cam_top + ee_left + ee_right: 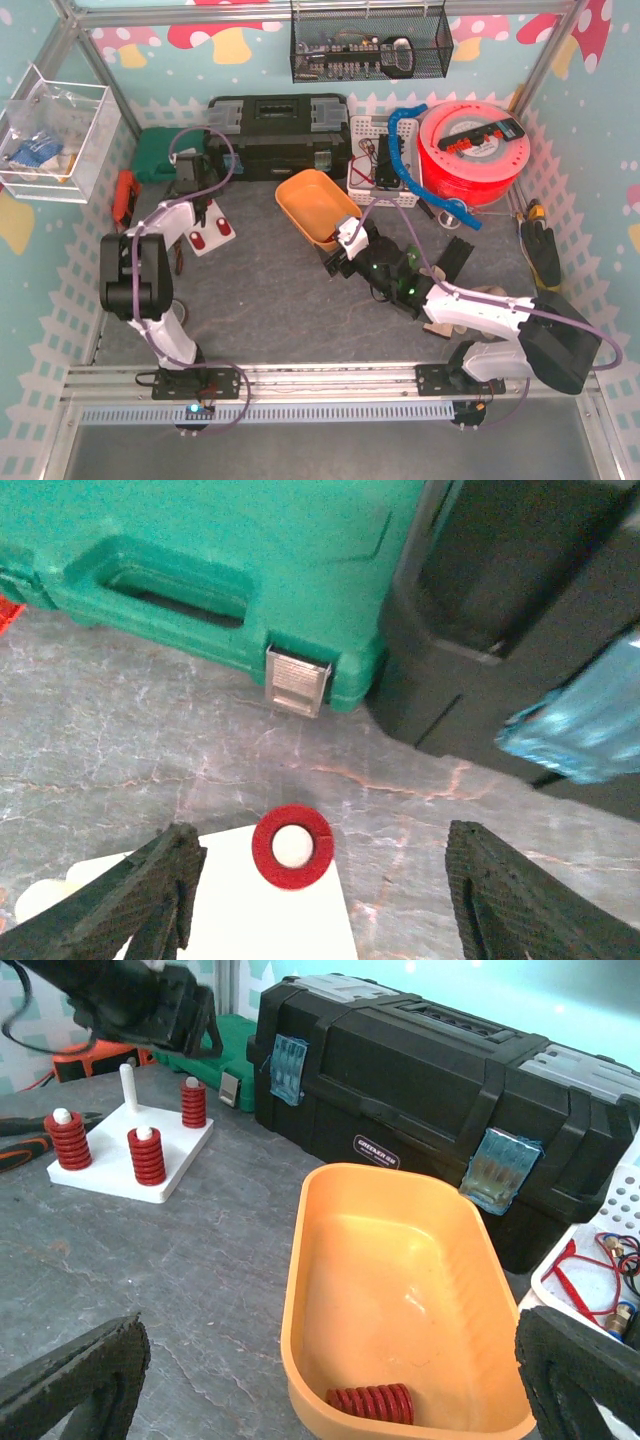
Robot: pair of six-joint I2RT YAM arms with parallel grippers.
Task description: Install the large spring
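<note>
starting from the biggest thing, we see the grey table [270, 310] carrying a black toolbox [420, 1080] and a green case [200, 540] along its far side. nearer the arms sits the orange bin [292, 1290], and the right gripper [332, 1328] hangs over it with its jaws spread wide and nothing between them. to the left of the bin stands the white peg board [110, 1175]. the left gripper [322, 838] is above its far corner, jaws apart on either side of a small red spring [292, 847] seated on a peg, and as far as we can tell neither finger touches it. a corner spring [68, 1140] and a middle spring [146, 1157] sit on other pegs of the board, and one bare peg [129, 1085] stands free

the large spring [368, 1402], as we judge it, is the red coil lying on its side on the bin floor, close to the near wall. we expect it to be light, stiff across its width and springy along its length. being round, it may roll on the smooth plastic when nudged. we would take hold across the coils a little toward one end, squeezing the diameter and not the length, so that the other end is free to slip over the bare peg once we tip it upright. the ridged coils should give the pads some bite, though a hard off-centre pinch could flick it away
</note>
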